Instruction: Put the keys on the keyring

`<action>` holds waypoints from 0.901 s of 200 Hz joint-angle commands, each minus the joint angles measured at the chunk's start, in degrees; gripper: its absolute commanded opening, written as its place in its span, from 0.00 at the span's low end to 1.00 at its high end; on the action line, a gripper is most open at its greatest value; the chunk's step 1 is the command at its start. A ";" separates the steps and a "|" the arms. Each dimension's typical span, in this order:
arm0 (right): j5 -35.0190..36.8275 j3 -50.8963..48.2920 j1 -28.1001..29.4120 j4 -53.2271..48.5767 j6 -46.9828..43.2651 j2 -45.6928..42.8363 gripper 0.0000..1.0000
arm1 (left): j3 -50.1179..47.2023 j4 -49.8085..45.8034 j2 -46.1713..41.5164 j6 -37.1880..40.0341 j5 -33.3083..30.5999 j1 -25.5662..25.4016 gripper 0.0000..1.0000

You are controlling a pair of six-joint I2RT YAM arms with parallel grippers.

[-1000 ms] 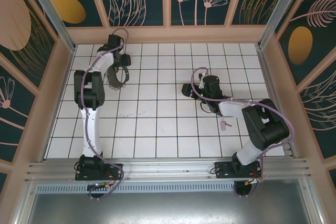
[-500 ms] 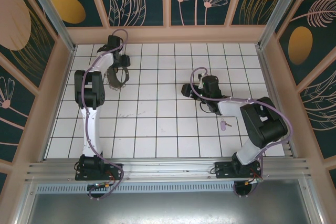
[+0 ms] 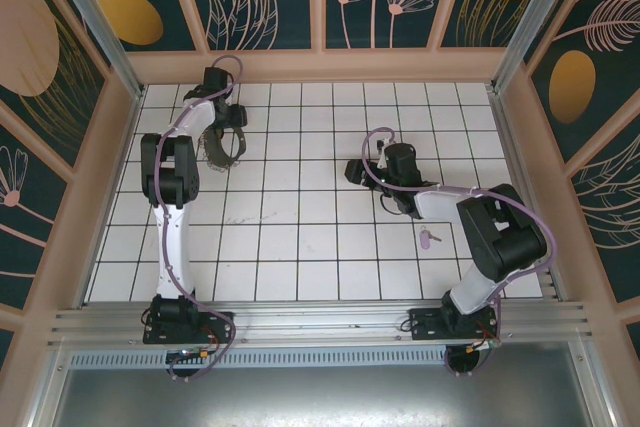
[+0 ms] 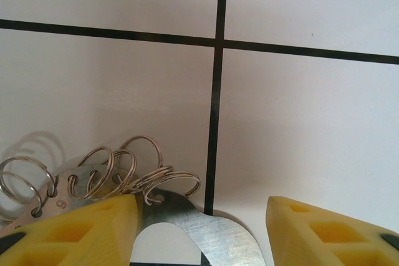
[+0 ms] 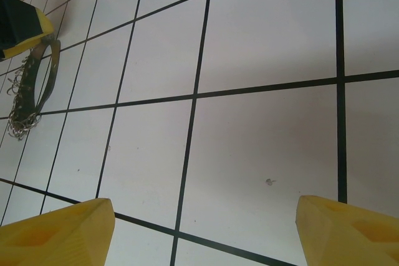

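Your left fingers [image 4: 75, 228] stand apart, the grey metal keyring loop [image 4: 206, 225] between them; gripped or not, I cannot tell. Your right fingers [image 5: 56, 228] gape empty. The tiny lilac-pink key [image 3: 430, 237] lies flat on the white tiled surface [image 3: 300, 247] near your right arm [image 3: 495, 237] and may skid when pinched.

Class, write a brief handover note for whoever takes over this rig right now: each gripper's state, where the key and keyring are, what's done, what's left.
Left gripper: jaws part-open astride the metal band of the keyring, at the far left of the table; a firm grip is not certain.
Right gripper: open, empty, over bare tiles mid-table.
Key: lying loose, near right of the table.
Done: key not yet on the keyring.
Left: pick up the key, carry it over, thread it on.
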 commanded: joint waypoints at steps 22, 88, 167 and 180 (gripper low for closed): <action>-0.49 1.44 0.58 0.83 -0.28 0.46 0.77 | -0.23 1.21 0.34 0.79 -1.27 0.58 0.56; -0.40 2.11 0.59 0.36 -0.45 0.65 0.77 | -0.59 2.57 1.00 1.49 0.00 0.58 0.56; -0.40 1.63 0.67 0.81 -0.10 0.79 0.76 | -2.35 3.28 0.48 1.48 3.17 0.58 0.49; -0.49 1.66 0.73 0.84 -0.10 0.80 0.76 | -2.83 3.41 0.34 1.54 2.91 0.58 0.49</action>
